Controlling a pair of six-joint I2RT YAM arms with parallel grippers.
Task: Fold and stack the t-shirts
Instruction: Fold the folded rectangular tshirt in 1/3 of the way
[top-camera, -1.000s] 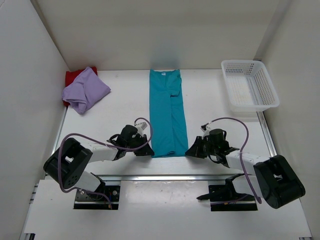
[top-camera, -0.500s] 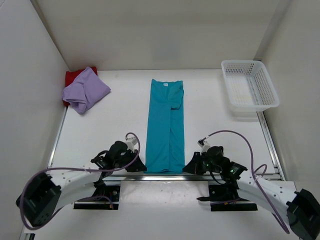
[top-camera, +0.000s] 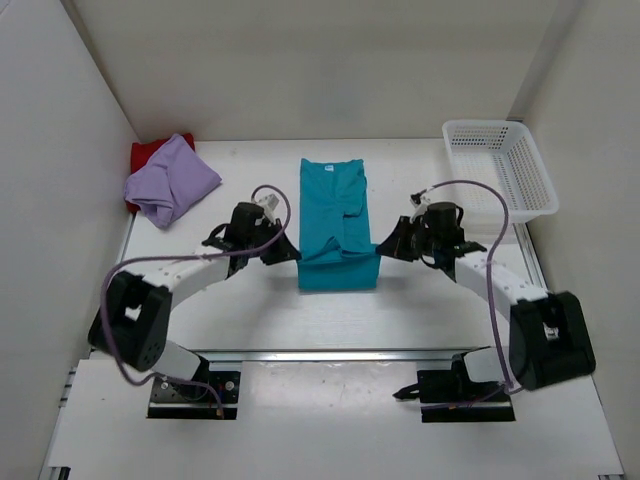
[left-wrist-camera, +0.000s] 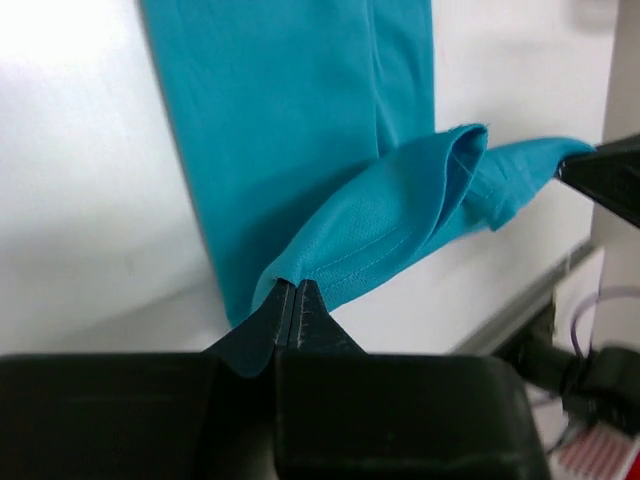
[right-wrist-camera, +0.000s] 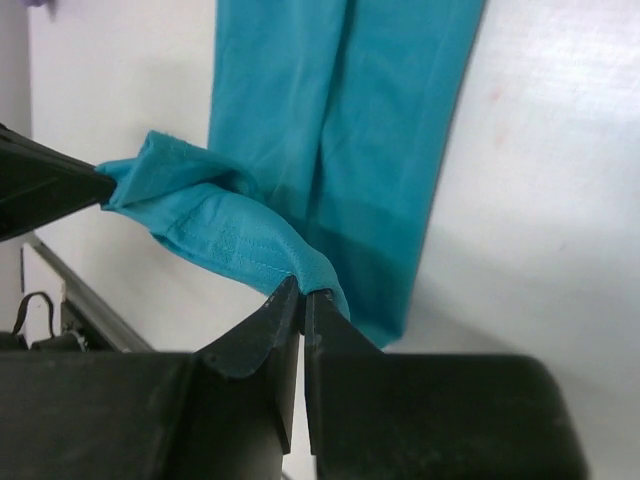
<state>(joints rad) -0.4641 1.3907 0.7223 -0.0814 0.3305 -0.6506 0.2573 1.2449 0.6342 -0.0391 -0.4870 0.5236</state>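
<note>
Mid-table, left gripper (top-camera: 288, 254) and right gripper (top-camera: 384, 247) each pinch tight on a hem corner of the teal-blue t-shirt (top-camera: 333, 200), lower half doubled over itself.

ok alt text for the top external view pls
The left gripper and right gripper each pinch a hem corner of the teal t-shirt, holding it doubled back over itself mid-table. A lavender t-shirt lies on a red t-shirt far left; a white basket far right.
</note>
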